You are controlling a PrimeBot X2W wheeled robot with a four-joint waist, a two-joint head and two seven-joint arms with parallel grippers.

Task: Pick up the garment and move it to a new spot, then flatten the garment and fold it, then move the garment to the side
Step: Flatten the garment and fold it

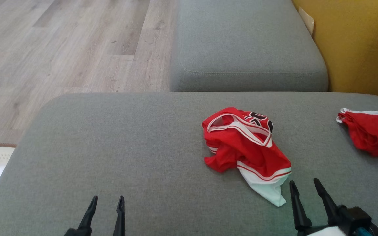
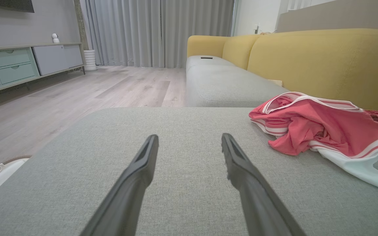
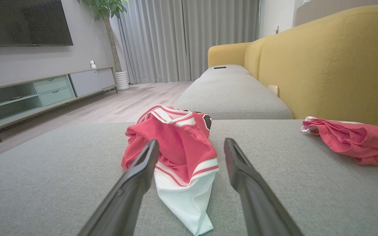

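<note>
Crumpled red garment (image 1: 246, 144) with white trim lies on the grey cushion (image 1: 110, 147), right of centre. Right gripper (image 1: 304, 182) is just beside the garment's white hem, jaws spread, holding nothing; in the right wrist view the garment lies just past the fingertips. Left gripper (image 1: 108, 198) is well apart to the left over bare cushion, jaws spread, holding nothing. Second red cloth (image 1: 371, 136) lies at the cushion's right edge, near the yellow sofa back (image 1: 359, 42).

Thin red cloth garment (image 1: 246, 144), woven cushion (image 1: 126, 147)
</note>
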